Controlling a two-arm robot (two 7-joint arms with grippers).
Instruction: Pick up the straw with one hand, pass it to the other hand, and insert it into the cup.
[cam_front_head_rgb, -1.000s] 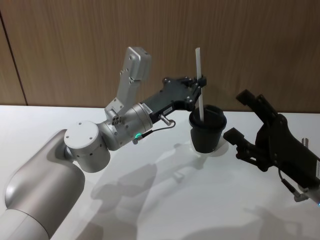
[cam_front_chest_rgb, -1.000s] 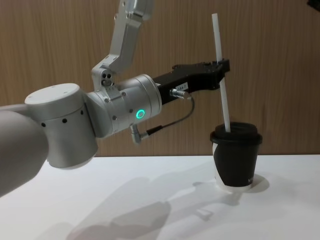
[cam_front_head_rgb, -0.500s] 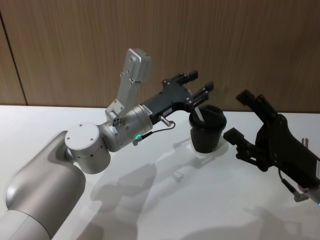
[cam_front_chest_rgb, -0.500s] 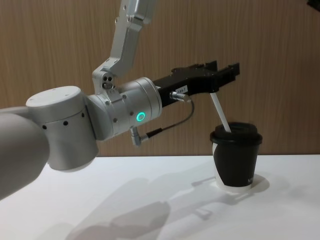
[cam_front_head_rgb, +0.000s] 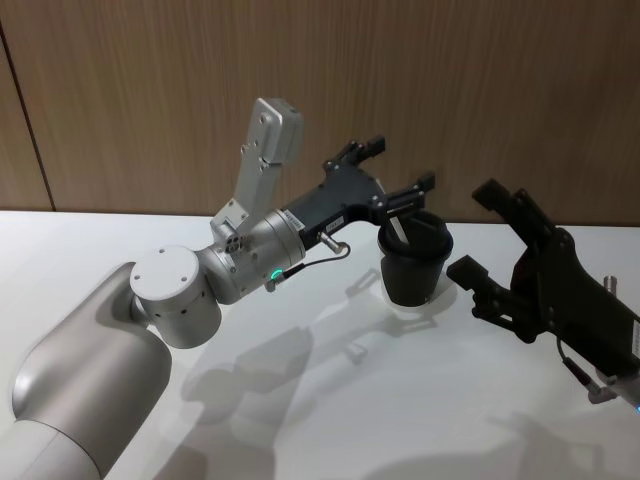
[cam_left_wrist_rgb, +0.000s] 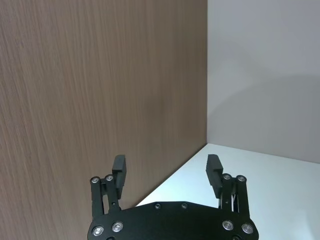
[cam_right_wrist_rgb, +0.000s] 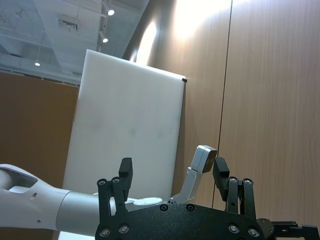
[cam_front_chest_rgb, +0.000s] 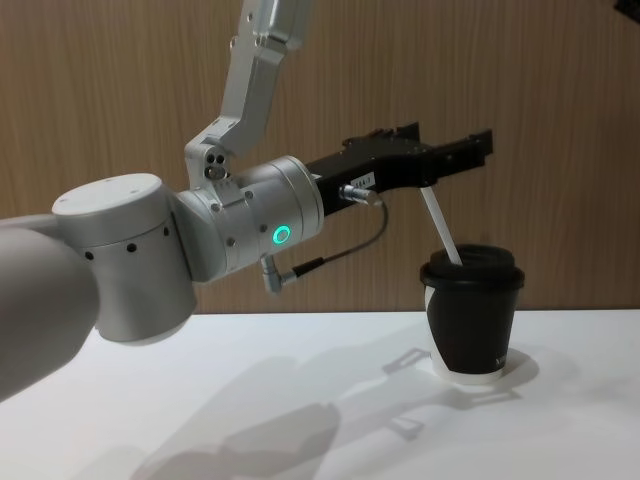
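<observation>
Straw (cam_front_chest_rgb: 439, 229): I saw it standing in the cup (cam_front_chest_rgb: 472, 318), lower end through the lid, upper part leaning toward the frame's left in the chest view. Its top sat between the left gripper's open fingers; from the pictures I could not tell whether it touched them. In the head view a short white length (cam_front_head_rgb: 400, 229) showed above the lid.

Cup: black with a black lid and a white bottom rim, it stood upright on the white bench (cam_front_chest_rgb: 330, 400), right of centre in the chest view and right of centre (cam_front_head_rgb: 413, 262) in the head view.

Left gripper (cam_front_chest_rgb: 450, 155): I found it reaching in from the left, above and just left of the cup, behind it the silver wrist with its green ring. The jaws were spread apart with nothing held between them. In the head view it lay at upper centre (cam_front_head_rgb: 400, 172), one finger above the cup's rim. In the left wrist view the two fingers (cam_left_wrist_rgb: 119, 168) stood wide apart before the wood-panelled wall (cam_left_wrist_rgb: 100, 100).

Right gripper (cam_front_head_rgb: 478, 243): it hung at the right side of the head view, just beside the cup, apart from it. Its jaws stood open and empty, as I also read in the right wrist view (cam_right_wrist_rgb: 172, 170).
</observation>
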